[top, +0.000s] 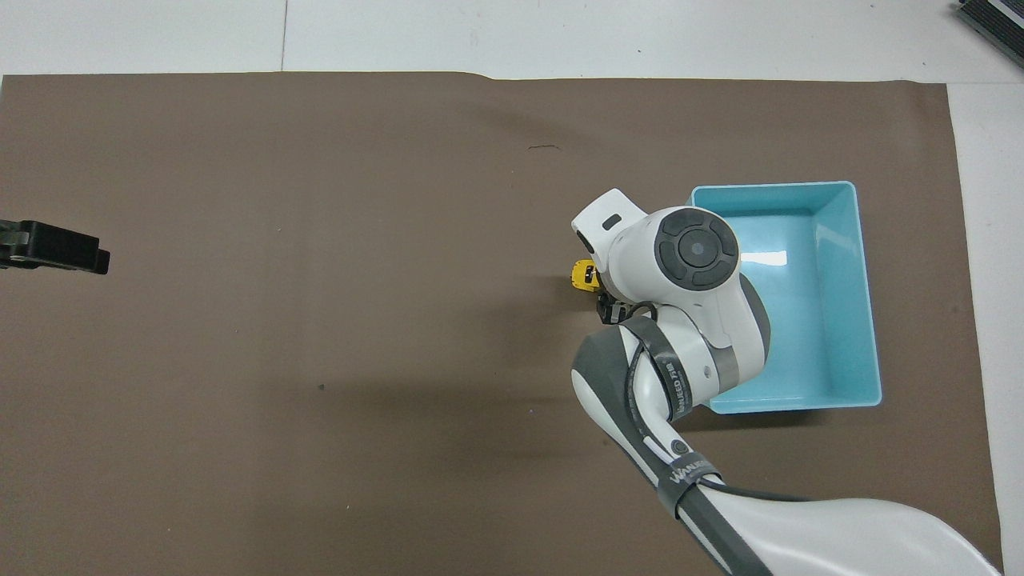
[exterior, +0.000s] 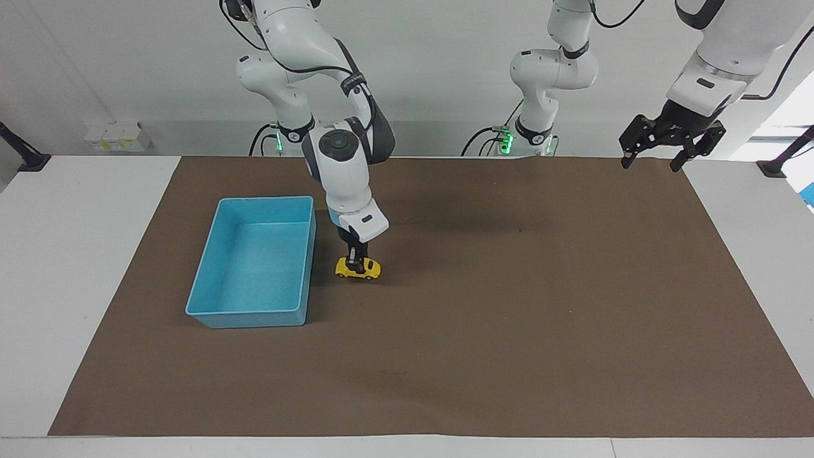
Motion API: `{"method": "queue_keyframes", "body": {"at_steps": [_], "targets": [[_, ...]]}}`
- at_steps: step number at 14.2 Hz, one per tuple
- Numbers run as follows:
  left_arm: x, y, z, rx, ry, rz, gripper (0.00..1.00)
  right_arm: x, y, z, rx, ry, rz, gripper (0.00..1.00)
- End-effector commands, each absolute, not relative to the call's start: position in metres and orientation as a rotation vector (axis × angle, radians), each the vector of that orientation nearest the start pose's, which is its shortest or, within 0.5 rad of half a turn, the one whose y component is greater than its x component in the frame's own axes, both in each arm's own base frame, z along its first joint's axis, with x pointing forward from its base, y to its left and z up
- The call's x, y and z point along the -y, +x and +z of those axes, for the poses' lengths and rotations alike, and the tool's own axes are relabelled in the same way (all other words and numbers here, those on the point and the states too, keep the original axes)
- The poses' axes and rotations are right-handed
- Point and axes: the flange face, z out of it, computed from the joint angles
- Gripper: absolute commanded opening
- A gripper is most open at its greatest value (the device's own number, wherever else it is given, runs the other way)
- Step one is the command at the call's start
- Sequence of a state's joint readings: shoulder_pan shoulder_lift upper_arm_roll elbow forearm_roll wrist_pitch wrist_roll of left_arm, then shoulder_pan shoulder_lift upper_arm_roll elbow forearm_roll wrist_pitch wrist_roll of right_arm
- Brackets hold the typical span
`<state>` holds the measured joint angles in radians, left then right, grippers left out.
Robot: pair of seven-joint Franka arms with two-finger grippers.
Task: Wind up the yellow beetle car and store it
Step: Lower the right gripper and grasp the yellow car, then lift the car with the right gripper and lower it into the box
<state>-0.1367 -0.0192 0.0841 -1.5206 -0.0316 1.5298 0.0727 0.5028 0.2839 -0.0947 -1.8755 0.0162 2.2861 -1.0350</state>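
The yellow beetle car (exterior: 358,269) hangs in the air over the brown mat, a short way from the light blue tray (exterior: 210,267) toward the left arm's end. My right gripper (exterior: 355,259) points straight down, shut on the car's roof. In the overhead view only a sliver of the yellow beetle car (top: 582,274) shows beside the right arm's wrist, which hides the right gripper; the light blue tray (top: 868,320) holds nothing. My left gripper (exterior: 657,151) hangs open in the air over the mat's corner at the left arm's end, and its black tip (top: 56,248) reaches into the overhead view's edge.
The brown mat (exterior: 509,318) covers most of the white table (exterior: 76,254). A thin dark mark (top: 544,147) lies on the mat far from the robots.
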Motion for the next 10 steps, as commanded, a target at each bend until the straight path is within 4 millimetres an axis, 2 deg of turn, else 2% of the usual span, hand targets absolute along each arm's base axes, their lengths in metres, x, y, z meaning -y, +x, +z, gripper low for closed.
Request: {"method": "queue_keyframes", "body": {"at_steps": [1,3,5,7,9,10], "targets": [[0.028,0.535,0.657,-0.186,-3.174,-0.035,1.00,-0.256,0.592,0.395,2.050,-2.421,-0.164,0.00],[0.028,0.535,0.657,-0.186,-3.174,-0.035,1.00,-0.244,0.594,0.412,2.035,-2.421,-0.115,0.00],[0.028,0.535,0.657,-0.186,-3.174,-0.035,1.00,-0.212,0.598,0.432,2.031,-2.414,-0.071,0.00],[0.028,0.535,0.657,-0.186,-3.174,-0.037,1.00,-0.193,0.593,0.458,2.041,-2.395,-0.050,0.00],[0.028,0.535,0.657,-0.186,-3.174,-0.035,1.00,-0.163,0.597,0.474,2.065,-2.354,-0.002,0.00],[0.028,0.535,0.657,-0.186,-3.174,-0.037,1.00,-0.154,0.596,0.483,2.078,-2.333,0.011,0.00]]}}
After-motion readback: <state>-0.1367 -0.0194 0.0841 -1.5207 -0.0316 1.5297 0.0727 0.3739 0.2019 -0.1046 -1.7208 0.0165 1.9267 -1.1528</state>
